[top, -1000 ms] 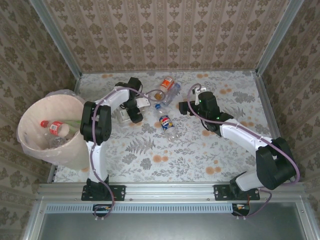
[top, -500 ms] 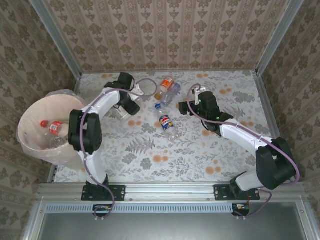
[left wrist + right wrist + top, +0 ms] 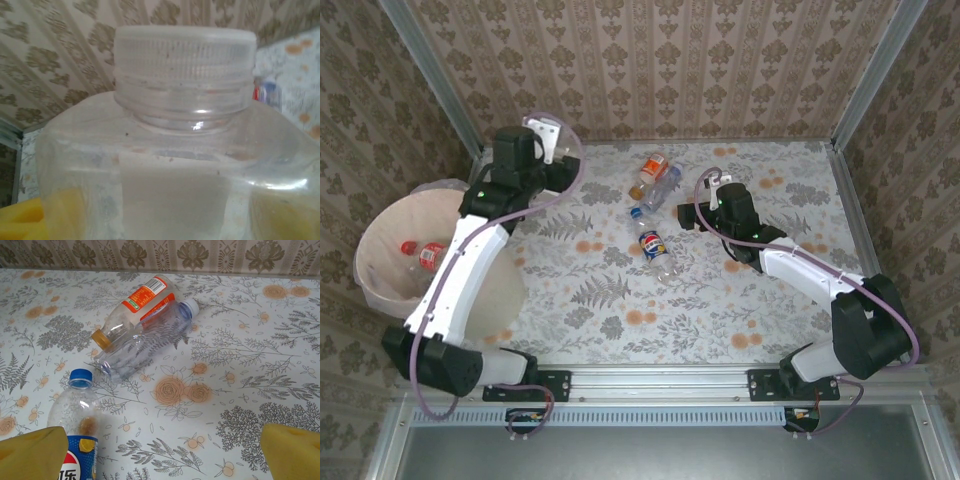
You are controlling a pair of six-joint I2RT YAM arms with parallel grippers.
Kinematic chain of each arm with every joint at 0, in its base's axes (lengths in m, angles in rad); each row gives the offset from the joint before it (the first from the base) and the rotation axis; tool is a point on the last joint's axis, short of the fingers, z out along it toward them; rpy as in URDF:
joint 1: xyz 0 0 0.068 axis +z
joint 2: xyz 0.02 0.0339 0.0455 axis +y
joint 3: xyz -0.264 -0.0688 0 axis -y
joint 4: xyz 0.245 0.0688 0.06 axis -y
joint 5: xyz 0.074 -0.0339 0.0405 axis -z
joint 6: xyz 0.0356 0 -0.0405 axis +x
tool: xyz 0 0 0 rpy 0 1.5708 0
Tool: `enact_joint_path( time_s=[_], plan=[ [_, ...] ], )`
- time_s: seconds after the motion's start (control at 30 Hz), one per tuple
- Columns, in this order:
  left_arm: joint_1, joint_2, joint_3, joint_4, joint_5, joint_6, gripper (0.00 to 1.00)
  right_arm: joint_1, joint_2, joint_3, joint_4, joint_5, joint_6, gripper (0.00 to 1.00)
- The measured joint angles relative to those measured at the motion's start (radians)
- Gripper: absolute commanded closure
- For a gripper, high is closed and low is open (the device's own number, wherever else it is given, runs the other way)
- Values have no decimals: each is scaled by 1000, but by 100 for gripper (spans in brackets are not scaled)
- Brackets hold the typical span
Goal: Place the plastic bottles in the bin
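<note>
Left wrist view: the clear bottle (image 3: 180, 165) sits so close that its body runs off the bottom edge, all soft focus; left fingers (image 3: 17, 222) cut off at the corners. Right wrist view: you lose the blue-capped bottle (image 3: 75, 410) partway down its label; right fingers (image 3: 30, 455) clipped too. Top view: left arm (image 3: 460, 270) covers part of the bin (image 3: 390, 215); bottles inside (image 3: 430, 255) too small to count.

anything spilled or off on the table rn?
Nothing stands out. The three loose bottles lie on their sides: orange-label bottle against the clear bottle, Pepsi bottle apart. All capped, no spill visible on the table.
</note>
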Motion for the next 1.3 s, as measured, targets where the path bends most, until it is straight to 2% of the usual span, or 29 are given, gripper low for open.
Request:
enact_joint_path(
  time_s=[0.23,0.43,0.63,0.73,0.9,1.1,1.3],
  plan=[
    [2,-102,27,-68,-96,-108,36,0,21,1,3,-21,12,0],
    [11,-253,30,-69,-204,-162,36,0,44,6,10,-31,23,0],
    [63,-359,29,-39,-298,-205,35,0,50,10,18,-42,26,0],
    [155,-388,13,-39,-315,-243,35,0,51,11,18,-45,26,0],
    [396,-449,-83,-48,-248,-359,35,0,51,11,18,-46,27,0],
    [669,-465,-196,-29,-24,-517,35,0,51,11,18,-49,27,0],
    [886,-443,-308,33,200,-678,34,0,51,11,18,-48,26,0]
  ],
)
